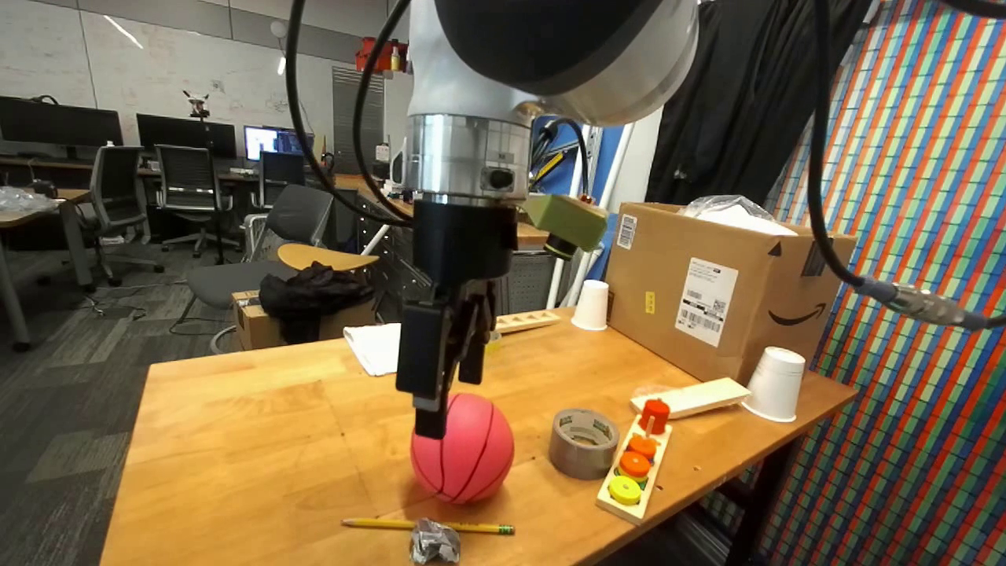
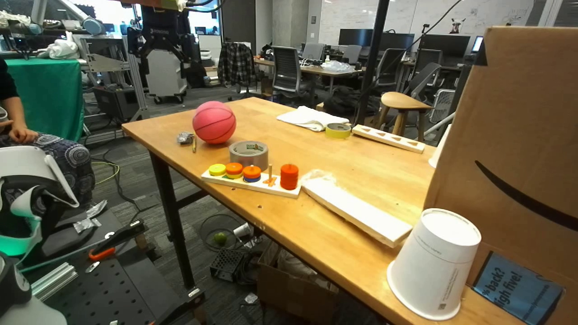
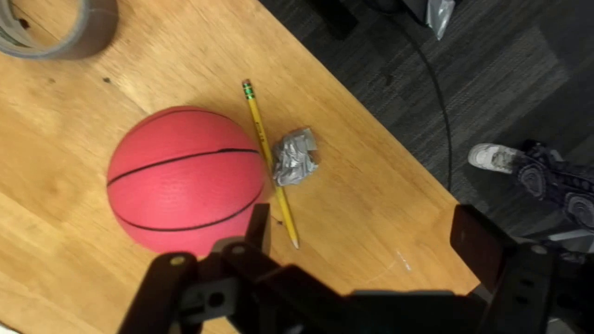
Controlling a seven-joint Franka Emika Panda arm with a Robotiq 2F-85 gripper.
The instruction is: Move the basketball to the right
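Observation:
The basketball is a pinkish-red ball with dark seams. It rests on the wooden table and shows in both exterior views. In the wrist view the basketball lies left of the jaws, its lower right edge partly behind one finger. My gripper is open, with bare tabletop and the pencil's tip seen between its fingers. In an exterior view the gripper points down and overlaps the top of the ball. In an exterior view the gripper hangs higher than the ball, apart from it, toward the table's end.
A pencil and crumpled foil lie close beside the ball. A grey tape roll and a stacking toy stand near one edge. A wooden board, white cups, a cardboard box and a white cloth are farther along.

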